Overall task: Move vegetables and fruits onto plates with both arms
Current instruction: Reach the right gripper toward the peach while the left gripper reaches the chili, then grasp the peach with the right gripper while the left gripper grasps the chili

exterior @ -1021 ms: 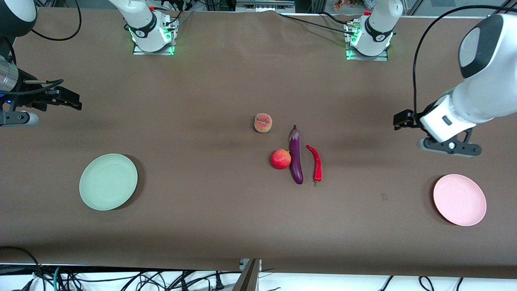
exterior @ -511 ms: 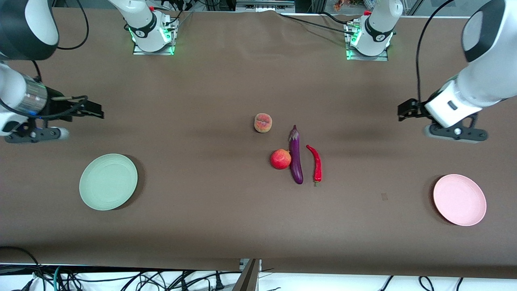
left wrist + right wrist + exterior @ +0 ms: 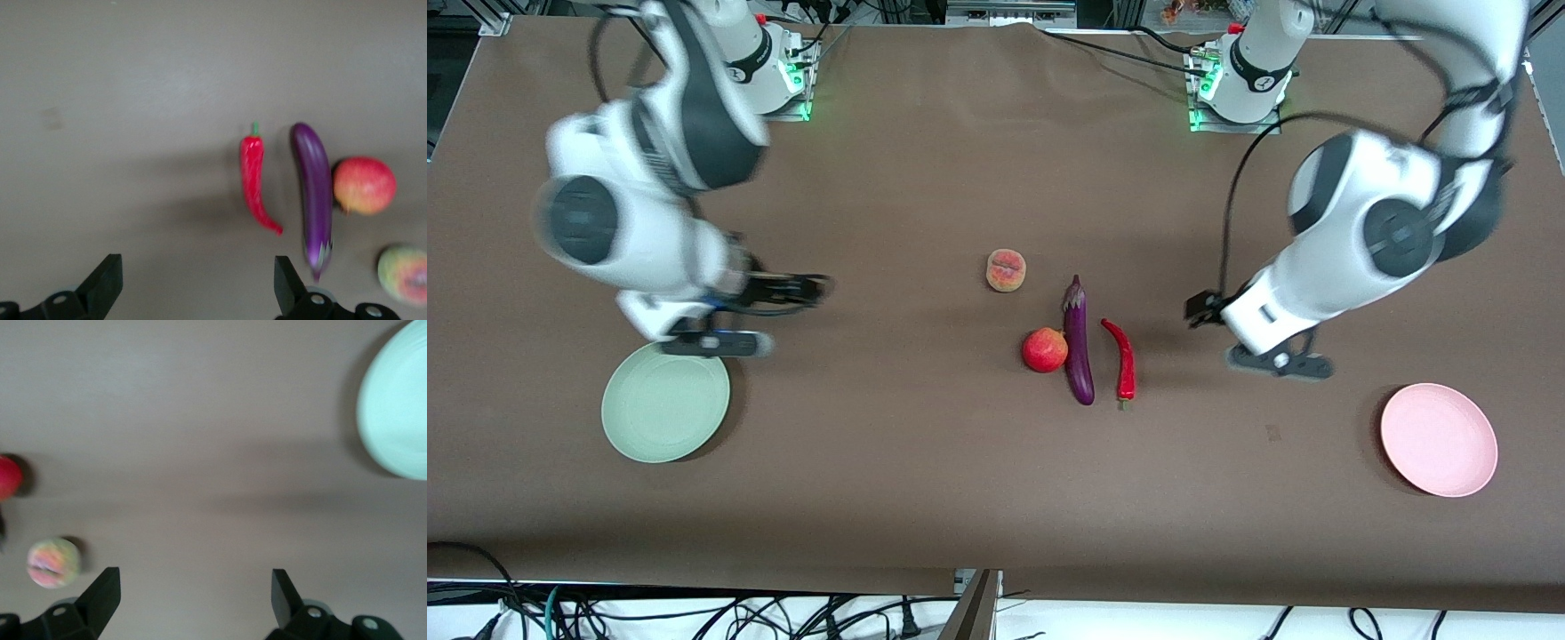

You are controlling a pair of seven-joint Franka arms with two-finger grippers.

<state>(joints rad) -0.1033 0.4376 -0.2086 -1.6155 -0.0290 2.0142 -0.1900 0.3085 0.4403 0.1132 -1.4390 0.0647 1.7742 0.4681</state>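
Observation:
The peach [image 3: 1006,270], red fruit [image 3: 1044,349], purple eggplant [image 3: 1079,342] and red chili [image 3: 1122,359] lie mid-table. The green plate [image 3: 665,413] sits at the right arm's end, the pink plate [image 3: 1439,439] at the left arm's end; both are empty. My left gripper [image 3: 1197,311] is open and empty over bare table beside the chili. Its wrist view shows the gripper [image 3: 197,287], chili [image 3: 255,180], eggplant [image 3: 313,193], red fruit [image 3: 363,185] and peach [image 3: 403,273]. My right gripper [image 3: 816,286] is open and empty between green plate and peach. Its wrist view shows the gripper [image 3: 193,597], peach [image 3: 53,562] and green plate [image 3: 397,407].
The brown table cloth [image 3: 925,480] runs bare around the produce and between the plates. The arm bases [image 3: 765,80] stand along the edge farthest from the front camera. Cables hang below the nearest table edge.
Both arms have swung in from the table's ends toward the middle. The left gripper now hovers beside the chili, the right one between green plate and peach. The produce has not moved.

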